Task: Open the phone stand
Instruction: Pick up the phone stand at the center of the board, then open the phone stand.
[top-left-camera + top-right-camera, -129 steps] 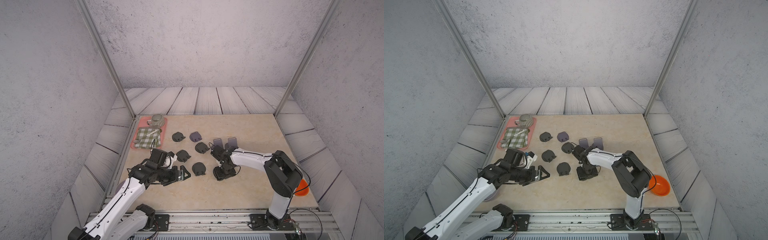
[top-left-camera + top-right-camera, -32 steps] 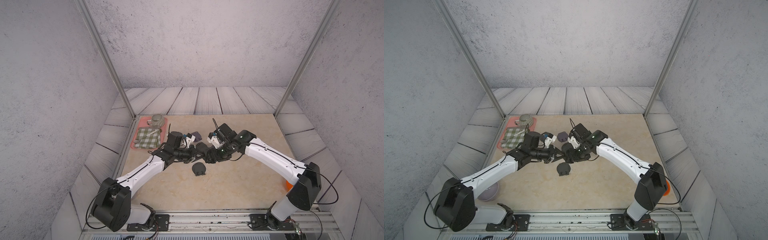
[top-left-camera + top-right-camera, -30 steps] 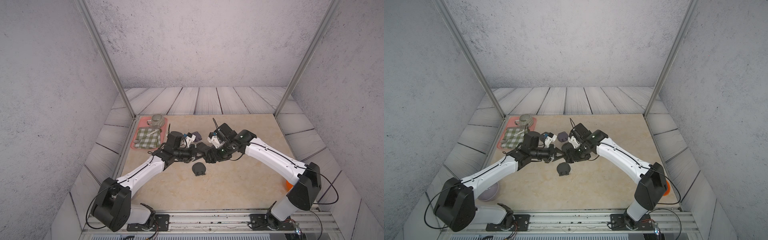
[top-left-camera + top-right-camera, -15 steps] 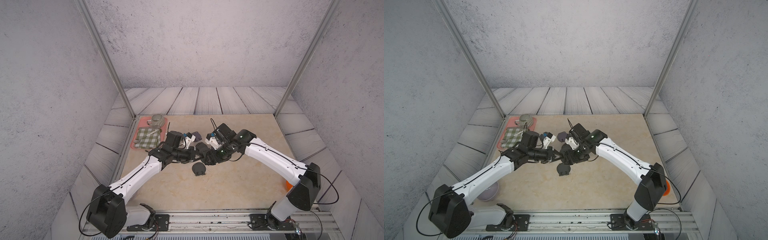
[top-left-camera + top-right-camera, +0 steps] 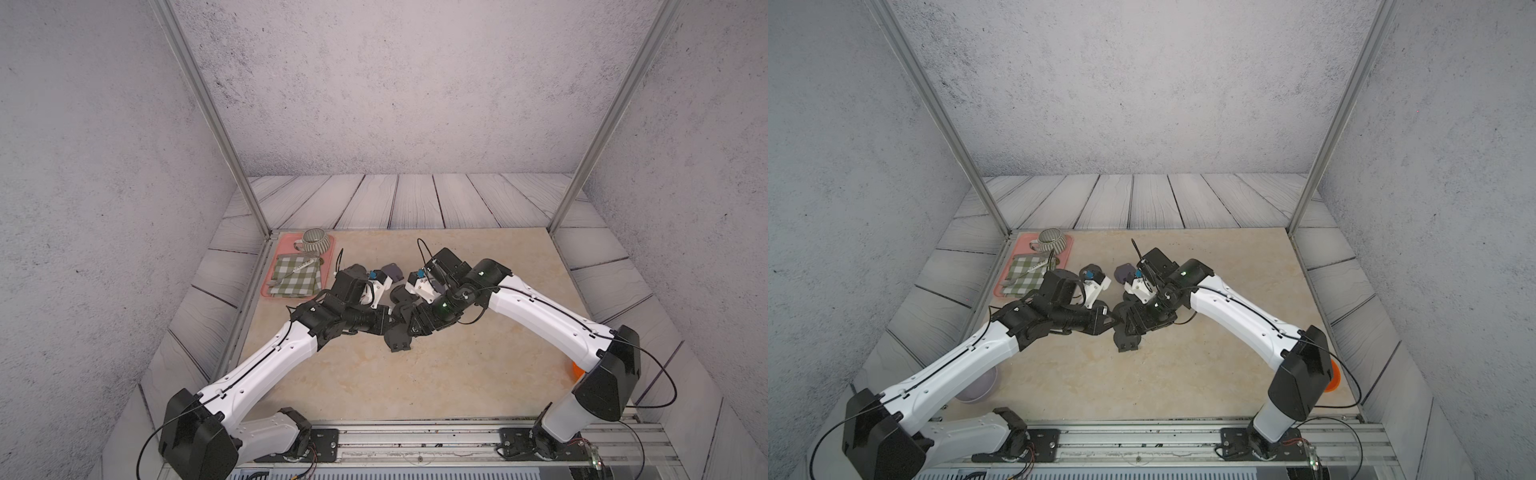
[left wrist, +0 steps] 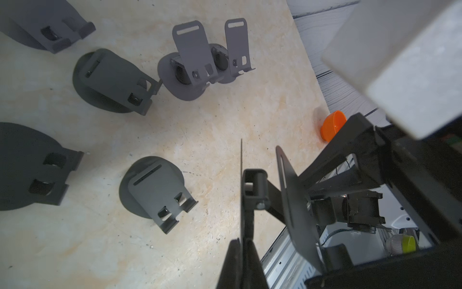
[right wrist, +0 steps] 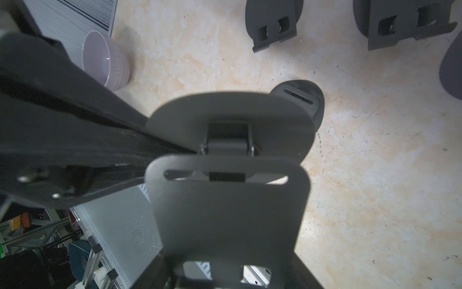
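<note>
The two arms meet over the middle of the table (image 5: pixel 457 374), and the phone stand (image 7: pixel 225 220) hangs in the air between them. The left gripper (image 6: pixel 241 247) is squeezed tight on the thin edge of the stand's round foot. The right gripper (image 5: pixel 411 323) is partly open and holds the flat back plate by its two sides. The plate tips away from the foot. Below it, other stands (image 6: pixel 155 187) sit on the table
</note>
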